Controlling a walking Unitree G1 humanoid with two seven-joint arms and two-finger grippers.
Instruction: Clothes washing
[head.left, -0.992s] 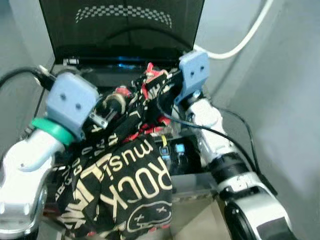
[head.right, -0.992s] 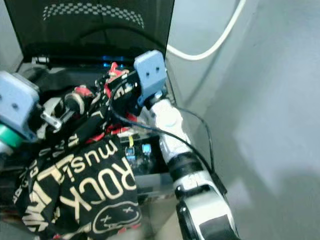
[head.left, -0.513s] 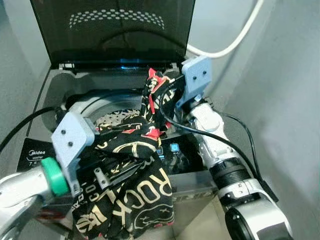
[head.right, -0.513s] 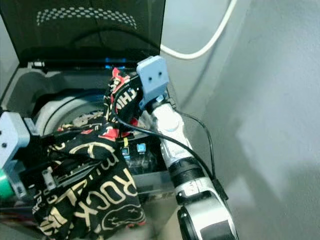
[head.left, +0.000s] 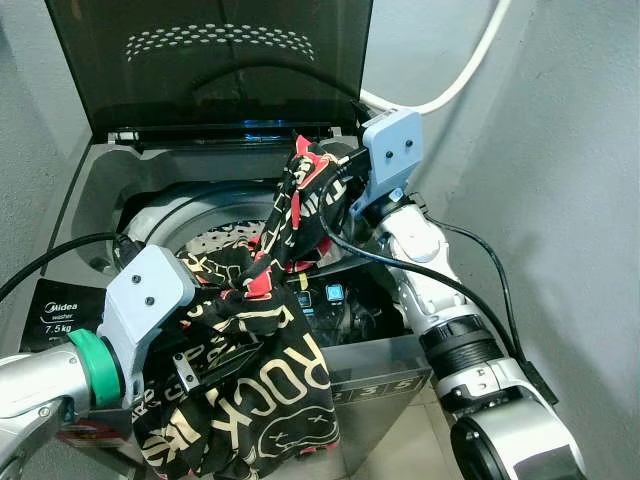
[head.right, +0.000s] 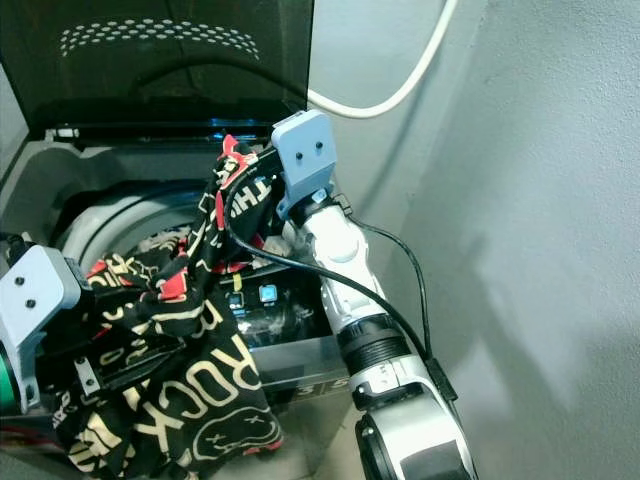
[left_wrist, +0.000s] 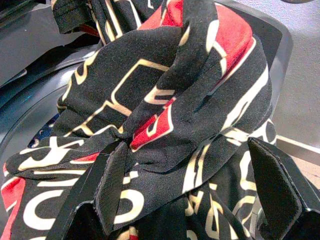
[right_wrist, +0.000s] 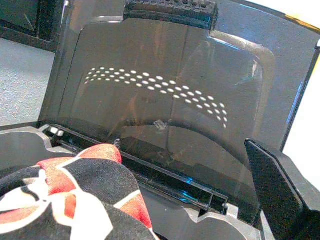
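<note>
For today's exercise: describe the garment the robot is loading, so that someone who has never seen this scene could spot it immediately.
Find the grey top-loading washing machine with its dark lid raised. Draped across its opening and down its front hangs the garment, held up by the right gripper. It is black with cream lettering and red patches.

Head views are evenly and fairly brightly lit, sharp, without motion blur. A soft shadow of the right arm is cast on the grey wall. A pale reflection is seen on the tinted washer lid, and the near fingertips are slightly defocused.
</note>
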